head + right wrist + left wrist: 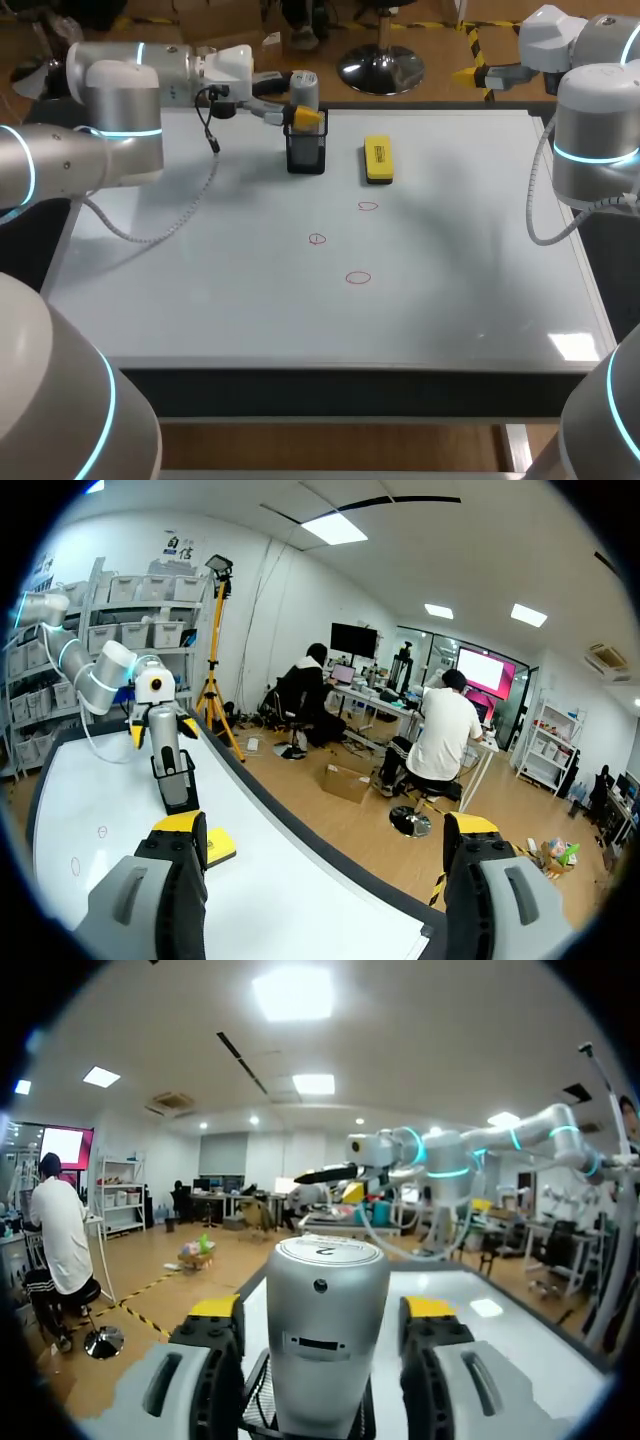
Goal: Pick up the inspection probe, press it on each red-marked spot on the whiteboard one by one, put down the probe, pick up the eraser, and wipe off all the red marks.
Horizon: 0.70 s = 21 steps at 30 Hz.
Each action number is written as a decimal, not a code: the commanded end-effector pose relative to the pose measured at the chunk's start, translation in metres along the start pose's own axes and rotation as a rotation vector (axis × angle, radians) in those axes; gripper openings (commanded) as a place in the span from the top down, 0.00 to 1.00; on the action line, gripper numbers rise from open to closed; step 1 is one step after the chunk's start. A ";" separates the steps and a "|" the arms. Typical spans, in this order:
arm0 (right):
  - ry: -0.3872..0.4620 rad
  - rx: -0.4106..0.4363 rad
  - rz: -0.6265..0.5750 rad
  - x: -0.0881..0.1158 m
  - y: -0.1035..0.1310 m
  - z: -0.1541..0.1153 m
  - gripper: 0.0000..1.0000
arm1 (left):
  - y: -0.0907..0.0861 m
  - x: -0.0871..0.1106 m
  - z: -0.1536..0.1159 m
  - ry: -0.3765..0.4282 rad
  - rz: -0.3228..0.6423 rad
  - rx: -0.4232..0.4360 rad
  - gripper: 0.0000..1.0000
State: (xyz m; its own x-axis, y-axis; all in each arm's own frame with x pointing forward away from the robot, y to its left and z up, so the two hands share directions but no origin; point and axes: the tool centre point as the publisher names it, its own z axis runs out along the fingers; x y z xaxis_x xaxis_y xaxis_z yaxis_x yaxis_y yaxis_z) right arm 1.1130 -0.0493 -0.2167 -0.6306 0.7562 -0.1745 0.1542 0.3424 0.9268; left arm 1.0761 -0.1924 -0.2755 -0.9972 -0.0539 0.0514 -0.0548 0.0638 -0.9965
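On my left, the left claw [322, 1307] sits over the far part of the whiteboard [200, 300]. Its fingers are apart, one on each side of the probe [303, 88]. The wrist camera shows a thin gap on both sides, so I judge it is not clamped yet. The probe stands upright in the black mesh cup [305, 155], its silver top well above the rim.

Just right of the cup the eraser [378, 160] lies flat on the board, not touching the cup. Nearer to me are the three red marks: one [368, 207] just on my side of the eraser, one [317, 239] a little further left and nearer, and one [358, 278] nearest of all. All three look whole, so I take the pressing and wiping as not yet done.

At the far right, the right claw [325, 825] hangs beyond the board's far right corner, fingers wide apart and holding nothing.

My worry is the grab itself. The gaps beside the probe look uneven, so on closing one finger may touch first and push the probe over in the cup, or shove the light cup toward the eraser. The body is smooth and round, so a weak or high hold could let it slip or twist. If I lift at a slant, the probe may catch the mesh and drag the cup up with it.
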 end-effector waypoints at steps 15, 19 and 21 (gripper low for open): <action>0.001 0.001 0.000 0.000 0.000 0.000 0.00 | -0.017 0.005 -0.008 0.012 0.012 0.025 1.00; 0.001 0.001 0.000 0.000 0.000 0.000 0.00 | -0.028 0.006 -0.009 0.009 0.027 0.024 1.00; 0.001 0.001 0.000 0.000 0.000 0.000 0.00 | -0.032 0.006 -0.009 0.009 0.035 0.029 1.00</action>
State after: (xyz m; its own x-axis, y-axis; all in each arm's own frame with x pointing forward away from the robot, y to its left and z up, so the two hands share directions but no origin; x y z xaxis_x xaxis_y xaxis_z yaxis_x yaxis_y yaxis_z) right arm 1.1130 -0.0493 -0.2167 -0.6306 0.7562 -0.1745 0.1542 0.3424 0.9268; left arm 1.0766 -0.1873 -0.2506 -0.9993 -0.0327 0.0199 -0.0207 0.0262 -0.9994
